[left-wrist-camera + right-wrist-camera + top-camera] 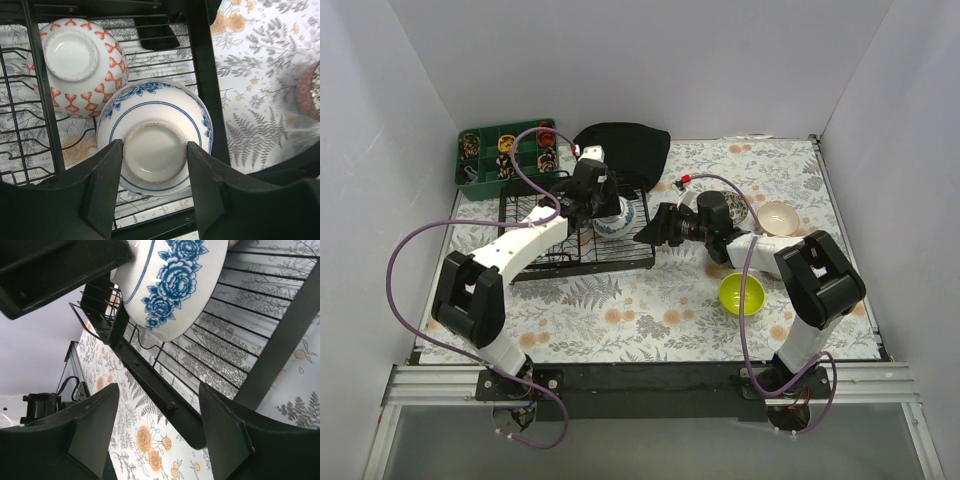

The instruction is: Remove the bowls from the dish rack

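Note:
The black wire dish rack [542,262] stands left of centre. A blue-patterned bowl [615,220] hangs tilted over its right end. My left gripper [155,160] is shut on the foot ring of this bowl [150,107], one finger on each side. A red-patterned bowl [80,60] lies bottom-up in the rack [206,75] beside it. My right gripper [159,425] is open and empty, just off the rack's right edge [150,377], below the blue bowl [170,285]. A lime-green bowl [742,293] and a cream bowl [779,217] sit on the table to the right.
A green compartment tray [480,172] and a black cloth [630,145] lie at the back left. A reddish bowl [311,90] sits on the floral tablecloth to the right of the rack. White walls close in the table on three sides.

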You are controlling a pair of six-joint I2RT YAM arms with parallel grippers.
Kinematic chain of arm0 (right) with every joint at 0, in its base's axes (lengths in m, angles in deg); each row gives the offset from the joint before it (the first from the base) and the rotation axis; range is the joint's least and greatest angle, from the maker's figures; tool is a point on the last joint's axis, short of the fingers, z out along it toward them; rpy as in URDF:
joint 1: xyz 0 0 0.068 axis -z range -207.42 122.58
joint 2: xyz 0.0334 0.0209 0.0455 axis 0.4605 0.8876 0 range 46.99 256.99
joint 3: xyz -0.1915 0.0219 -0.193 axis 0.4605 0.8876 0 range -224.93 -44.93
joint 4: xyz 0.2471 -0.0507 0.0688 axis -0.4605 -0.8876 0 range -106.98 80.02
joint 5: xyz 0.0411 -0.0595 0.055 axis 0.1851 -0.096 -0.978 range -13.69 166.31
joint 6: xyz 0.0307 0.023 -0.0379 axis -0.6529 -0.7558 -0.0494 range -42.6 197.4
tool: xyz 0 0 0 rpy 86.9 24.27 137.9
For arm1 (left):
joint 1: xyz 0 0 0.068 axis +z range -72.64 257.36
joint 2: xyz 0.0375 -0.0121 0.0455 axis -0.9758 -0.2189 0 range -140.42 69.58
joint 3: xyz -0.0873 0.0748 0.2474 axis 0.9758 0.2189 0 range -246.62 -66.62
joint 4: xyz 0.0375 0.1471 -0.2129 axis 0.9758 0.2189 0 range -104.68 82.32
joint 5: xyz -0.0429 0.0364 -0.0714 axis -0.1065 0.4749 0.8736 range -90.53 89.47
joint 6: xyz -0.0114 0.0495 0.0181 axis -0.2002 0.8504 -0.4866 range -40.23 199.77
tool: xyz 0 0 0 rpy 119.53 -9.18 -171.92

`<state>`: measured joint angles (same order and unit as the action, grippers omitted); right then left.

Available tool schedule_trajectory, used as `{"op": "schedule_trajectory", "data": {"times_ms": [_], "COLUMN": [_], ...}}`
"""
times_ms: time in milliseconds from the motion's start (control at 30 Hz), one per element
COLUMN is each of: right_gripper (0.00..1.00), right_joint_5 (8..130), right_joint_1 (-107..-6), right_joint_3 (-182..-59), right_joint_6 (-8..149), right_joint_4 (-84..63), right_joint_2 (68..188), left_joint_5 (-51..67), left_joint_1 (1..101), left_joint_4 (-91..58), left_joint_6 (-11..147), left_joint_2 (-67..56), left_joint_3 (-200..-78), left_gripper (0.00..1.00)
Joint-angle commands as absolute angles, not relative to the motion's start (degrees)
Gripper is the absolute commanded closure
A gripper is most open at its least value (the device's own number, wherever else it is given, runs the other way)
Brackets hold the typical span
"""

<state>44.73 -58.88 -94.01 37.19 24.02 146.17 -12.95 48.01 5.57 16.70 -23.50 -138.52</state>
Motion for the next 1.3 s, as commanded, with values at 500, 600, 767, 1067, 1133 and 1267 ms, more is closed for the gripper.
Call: {"op": "schedule_trajectory", "data": {"times_ms": [500, 600, 767, 1067, 1133, 1267], "right_gripper": [0.28, 0.31, 0.56, 0.99, 0.99, 0.99], "right_joint_5": [35.53, 33.86, 31.05, 28.67, 28.14, 27.53], "right_joint_1": [-58.71, -58.71, -58.71, -58.71, -58.71, -58.71], "right_joint_3": [-99.24, -100.12, -101.27, -99.86, -99.77, -99.86], "right_joint_6": [22.38, 21.33, 17.38, 16.67, 16.93, 20.96], "right_joint_4": [56.72, 60.32, 68.93, 72.11, 71.68, 65.8], "right_joint_2": [157.64, 158.52, 160.02, 158.09, 157.12, 155.28], "left_joint_5": [-7.38, -6.16, -4.31, -2.9, -3.6, -6.06], "left_joint_1": [49.32, 49.41, 49.32, 49.41, 49.5, 49.76], "left_joint_4": [-4.83, -6.15, -7.82, -12.3, -12.92, -13.19], "left_joint_6": [4.28, 2.35, 0.32, -0.3, 0.14, 2.95], "left_joint_2": [-10.5, -9.88, -9.44, -6.45, -5.23, -3.11], "left_joint_3": [-129.82, -128.33, -126.66, -122.79, -121.82, -121.29], "left_gripper": [1.0, 1.0, 1.0, 0.97, 0.93, 0.74]}}
